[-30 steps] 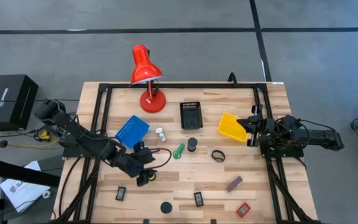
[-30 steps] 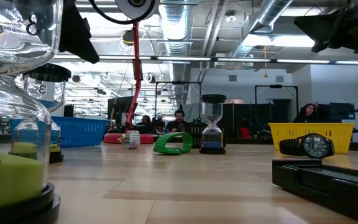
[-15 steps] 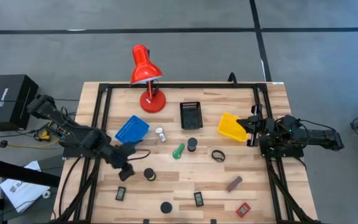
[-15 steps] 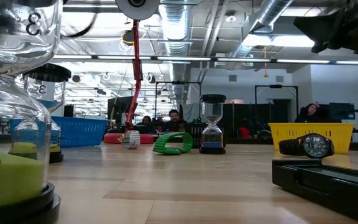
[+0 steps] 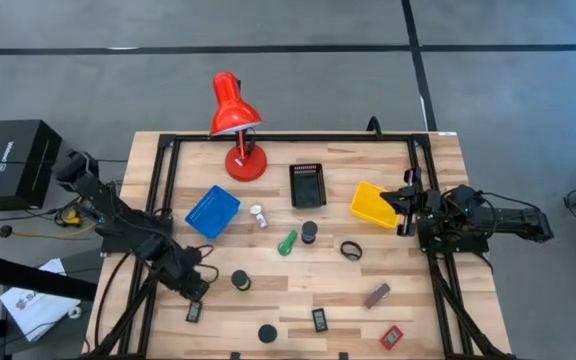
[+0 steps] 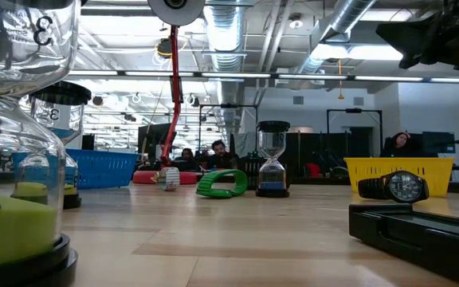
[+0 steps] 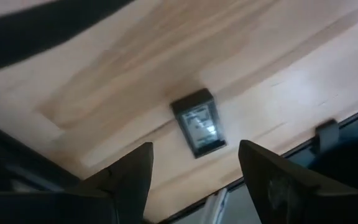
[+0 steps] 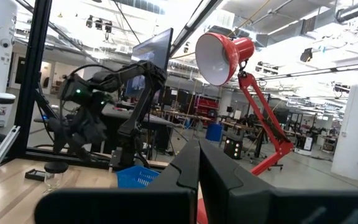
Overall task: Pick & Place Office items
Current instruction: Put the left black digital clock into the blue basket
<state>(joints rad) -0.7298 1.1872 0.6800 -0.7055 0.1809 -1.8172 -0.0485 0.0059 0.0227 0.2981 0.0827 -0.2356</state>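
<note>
Black and flat, the small timer (image 7: 198,129) lies on the wood just ahead of the left claw (image 7: 194,177), between its open fingers (image 7: 272,180) and untouched. It looks light, stiff and slick; pinching its long edges seems safest. The right claw (image 8: 199,163) waits closed beside the yellow bin (image 5: 373,204).

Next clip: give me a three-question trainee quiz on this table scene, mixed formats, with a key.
1. True or false: the left hand is open above a small black rectangular piece.
2. Which bin lies nearest the right hand? A blue B black C yellow
3. Fill in: the red desk lamp stands at the table's ____ edge, seen from above.

Key: 1 true; 2 C, the yellow bin; 3 far.
</note>
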